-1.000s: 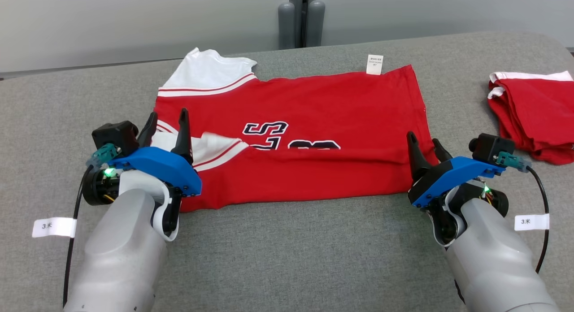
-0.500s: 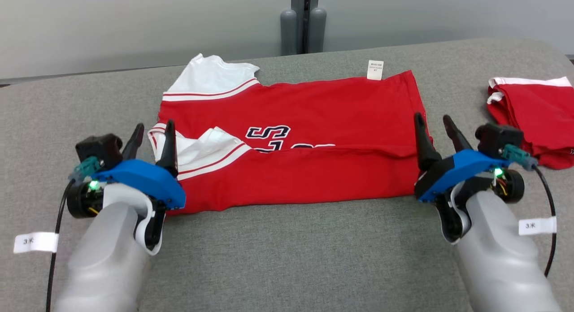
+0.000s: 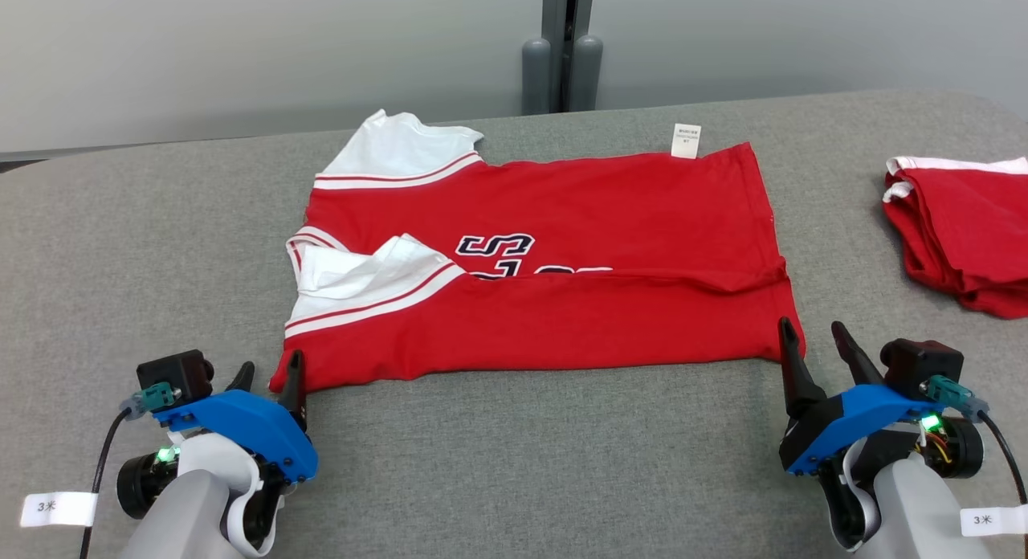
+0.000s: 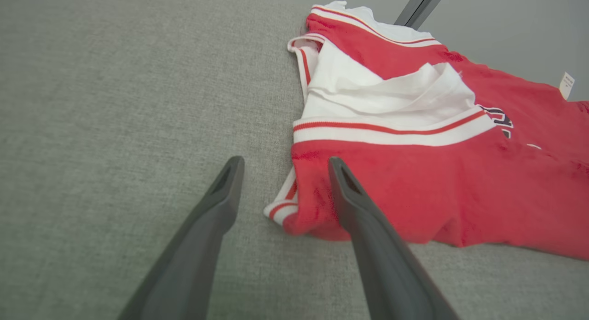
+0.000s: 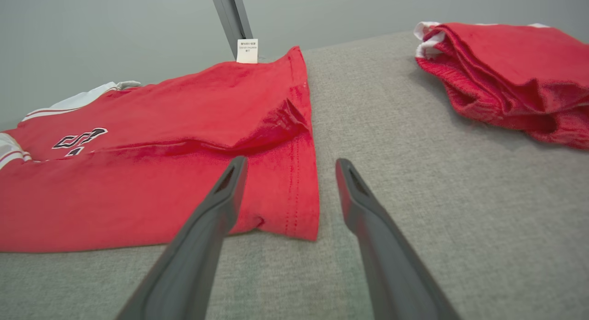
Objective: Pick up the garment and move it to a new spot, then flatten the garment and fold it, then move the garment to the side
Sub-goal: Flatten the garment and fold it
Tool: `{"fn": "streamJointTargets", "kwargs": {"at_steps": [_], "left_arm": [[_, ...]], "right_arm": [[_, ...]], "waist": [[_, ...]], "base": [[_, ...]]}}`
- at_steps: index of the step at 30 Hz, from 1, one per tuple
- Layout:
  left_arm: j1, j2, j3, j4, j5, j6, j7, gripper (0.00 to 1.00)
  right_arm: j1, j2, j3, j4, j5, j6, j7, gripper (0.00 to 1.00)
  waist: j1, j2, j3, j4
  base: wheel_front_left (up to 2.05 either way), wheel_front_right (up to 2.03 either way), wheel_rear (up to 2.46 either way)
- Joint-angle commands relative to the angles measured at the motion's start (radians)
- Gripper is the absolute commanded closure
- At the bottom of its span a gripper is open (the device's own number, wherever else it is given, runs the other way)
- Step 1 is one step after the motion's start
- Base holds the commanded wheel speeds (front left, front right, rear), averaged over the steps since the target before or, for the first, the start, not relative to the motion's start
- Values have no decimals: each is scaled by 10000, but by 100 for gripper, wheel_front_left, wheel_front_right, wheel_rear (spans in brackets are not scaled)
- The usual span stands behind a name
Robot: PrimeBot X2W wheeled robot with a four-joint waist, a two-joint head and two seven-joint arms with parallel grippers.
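Grey fabric tabletop (image 3: 514,471) fills the lower frame, where my left gripper (image 3: 269,365) and right gripper (image 3: 813,336) have both backed off the cloth, fingers spread and empty. Beyond them, mid-frame, the red jersey (image 3: 546,318) lies with its near edge folded over the lettering (image 3: 496,246): first fold done, I'd judge. Left wrist view shows the striped corner (image 4: 280,213) just ahead of my fingers; right wrist view shows a pucker (image 5: 280,122) by the hem (image 5: 299,186), possibly trapped slack. Upper right sits a folded red garment (image 3: 964,230).
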Motion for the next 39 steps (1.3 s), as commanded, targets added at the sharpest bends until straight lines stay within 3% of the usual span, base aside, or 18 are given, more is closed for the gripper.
{"fn": "streamJointTargets", "kwargs": {"at_steps": [1,6,7,8,10,11,19,20,21,23,24,25,32,39], "left_arm": [[122,35,47,-214,-104,123,288,0],[509,86,-69,-704,-377,232,1324,0],[593,78,-52,-828,-456,260,1477,19],[655,84,-41,-958,-498,321,1579,54],[775,129,-15,-1277,-559,429,1679,92],[813,132,30,-1434,-602,485,1672,100],[1207,187,259,-3012,-741,729,1262,100],[1258,179,245,-3175,-739,728,1253,100],[1303,169,252,-3320,-773,726,1237,100],[1387,163,252,-3593,-805,761,1241,100],[1433,176,232,-3704,-783,769,1223,100],[1474,178,241,-3805,-774,798,1173,100],[1724,358,369,-4656,-748,845,967,100],[2736,889,477,-7033,-638,1106,904,100]], "right_arm": [[271,-22,27,-365,95,1,185,0],[591,-22,-14,-1209,145,1,759,0],[641,-22,-41,-1306,135,1,878,0],[667,-20,-68,-1368,128,1,985,0],[665,-21,-110,-1417,204,1,1232,0],[640,-20,-120,-1397,244,1,1331,0],[-243,-21,-49,-7,1125,1,1840,0],[-353,-21,-10,220,1166,1,1862,18],[-474,-21,11,450,1227,1,1913,49],[-683,-20,11,949,1404,3,1975,75],[-778,-9,-3,1166,1486,1,1930,96],[-893,-6,-32,1346,1639,1,1881,100],[-1467,-24,-128,1697,2276,1,1375,100],[-750,-26,-243,229,2758,1,1785,100]], "waist": [[1,0,74,-70],[1,0,294,-266],[1,0,326,-288],[1,0,349,-303],[1,0,396,-320],[1,0,414,-316],[1,0,498,-28],[1,0,497,4],[1,0,496,33],[1,0,485,87],[1,0,477,111],[1,0,468,132],[1,0,340,125],[1,0,20,44]], "base": [[0,0,0],[0,0,0],[0,0,0],[0,0,0],[0,0,0],[0,0,0],[0,0,0],[0,0,0],[0,0,0],[0,0,0],[0,0,0],[0,0,0],[0,0,0],[0,0,0]]}}
